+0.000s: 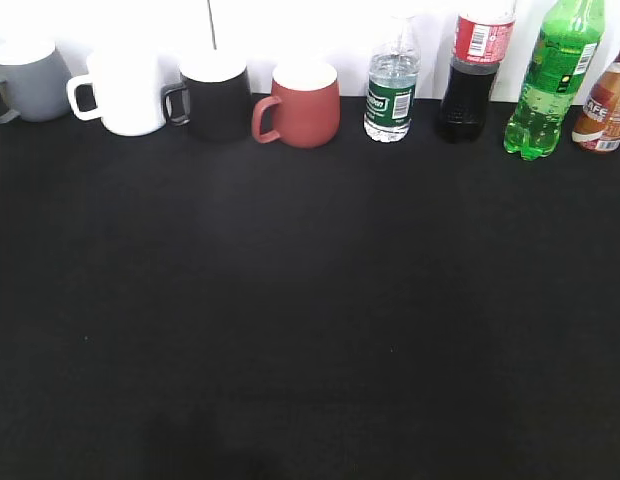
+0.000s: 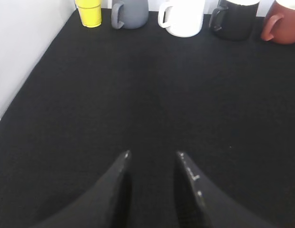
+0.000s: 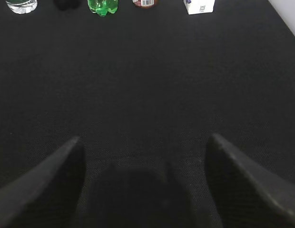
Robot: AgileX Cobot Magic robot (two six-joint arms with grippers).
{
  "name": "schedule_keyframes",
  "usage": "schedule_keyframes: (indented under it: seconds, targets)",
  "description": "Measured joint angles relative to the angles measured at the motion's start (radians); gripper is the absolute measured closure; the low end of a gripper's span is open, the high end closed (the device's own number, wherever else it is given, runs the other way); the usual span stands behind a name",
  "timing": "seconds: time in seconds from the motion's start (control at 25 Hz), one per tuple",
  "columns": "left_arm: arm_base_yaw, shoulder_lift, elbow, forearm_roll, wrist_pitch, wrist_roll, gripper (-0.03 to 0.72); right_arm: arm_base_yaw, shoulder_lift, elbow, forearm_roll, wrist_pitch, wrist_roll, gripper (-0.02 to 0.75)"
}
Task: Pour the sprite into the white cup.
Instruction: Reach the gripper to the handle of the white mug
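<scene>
We see a black table [image 1: 310, 320]; nearest us, our left gripper [image 2: 152, 159] hangs with jaws slightly parted and our right gripper [image 3: 142, 142] spread wide, both empty; against the far wall stand the white cup [image 1: 125, 92], between grey and black mugs, and the sprite [image 1: 552, 80] far right

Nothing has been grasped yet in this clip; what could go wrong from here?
1. The sprite stands tight between the cola bottle and a brown bottle; the right claw may topple a neighbour.
2. The white cup sits close between the grey mug and black mug, so pouring could spill into them.
</scene>
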Motion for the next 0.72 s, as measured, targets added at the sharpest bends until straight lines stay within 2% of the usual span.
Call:
schedule_keyframes:
  seconds: [0.72]
  targets:
    - [0.000,0.000,0.000,0.003,-0.001,0.000,0.446,0.000,0.000,0.000,0.000,0.000,-0.001,0.153]
